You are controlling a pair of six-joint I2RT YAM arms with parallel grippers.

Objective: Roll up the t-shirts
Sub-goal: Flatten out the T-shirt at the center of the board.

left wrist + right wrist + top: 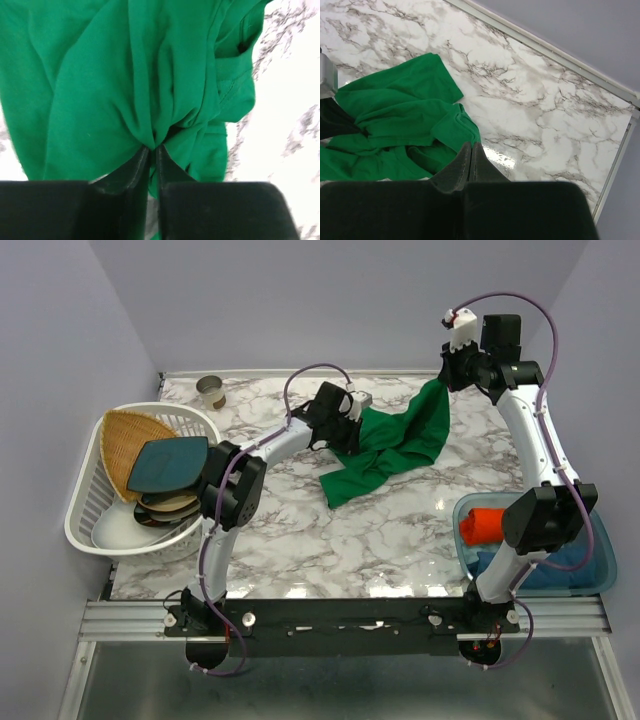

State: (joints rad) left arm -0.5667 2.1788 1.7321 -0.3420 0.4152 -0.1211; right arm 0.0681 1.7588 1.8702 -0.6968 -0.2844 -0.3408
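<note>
Lying crumpled far centre-right on marble table (pixel 300 530), green t-shirt (pixel 395 445), long axis near-left to far-right, left gripper (pixel 152 148) pinched on its left fold, right gripper (pixel 471 146) clamped on its raised far-right end.

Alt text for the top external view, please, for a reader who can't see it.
Both robot hands grip a green t-shirt on a marble table: the right hand holds one end up at the far right, the left hand pinches its left edge. A white basket of dishes at left; a blue bin with an orange-red bundle at near right.
</note>
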